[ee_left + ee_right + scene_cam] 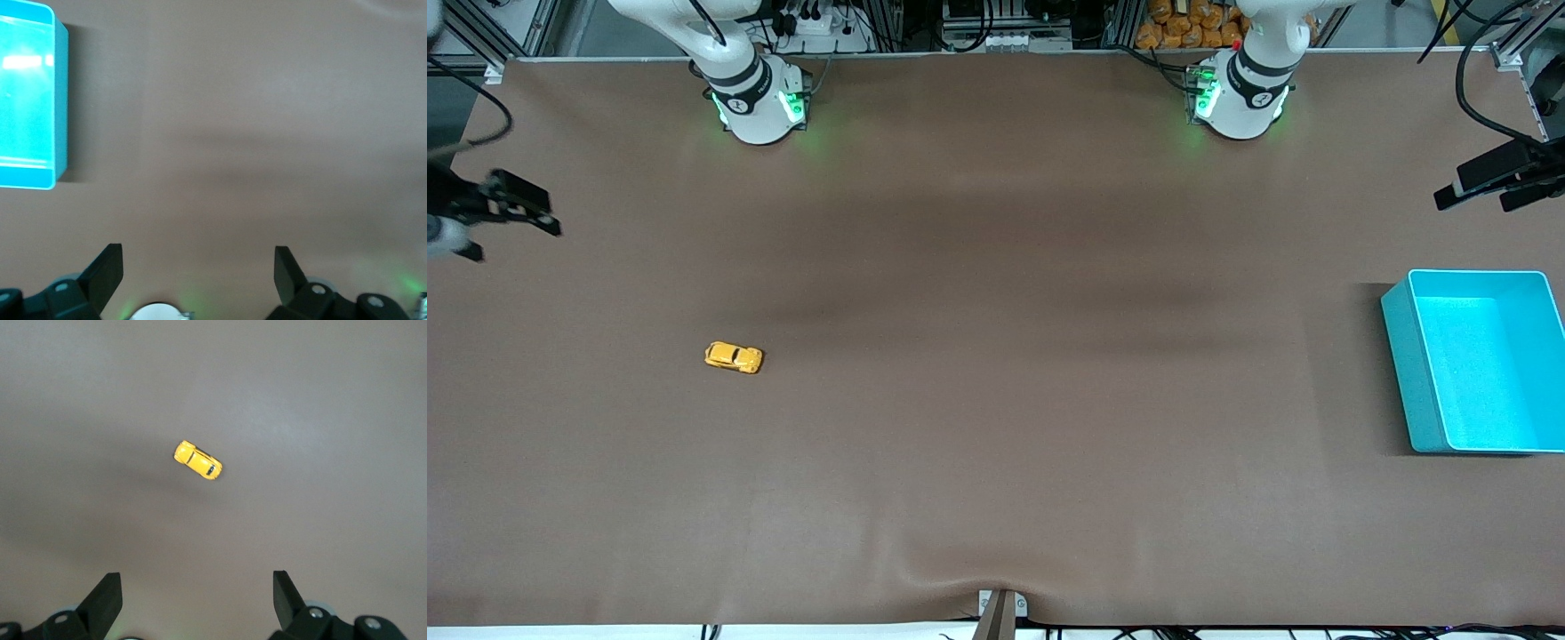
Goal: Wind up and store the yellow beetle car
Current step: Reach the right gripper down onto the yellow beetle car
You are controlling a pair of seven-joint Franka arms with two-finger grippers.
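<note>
The yellow beetle car [734, 357] stands alone on the brown table toward the right arm's end, small and glossy with dark windows. In the right wrist view the car [197, 460] lies well ahead of my right gripper [197, 590], whose fingers are open with nothing between them. The right gripper [538, 211] hangs in the air over the table's edge at its own end. My left gripper [1476, 191] hangs over the table's edge at the left arm's end, also open and empty [199, 267].
A turquoise bin [1405, 373] sits at the left arm's end of the table, and nothing shows inside it. Its wall [60, 100] shows in the left wrist view. The brown mat has a wrinkle at the table edge nearest the front camera.
</note>
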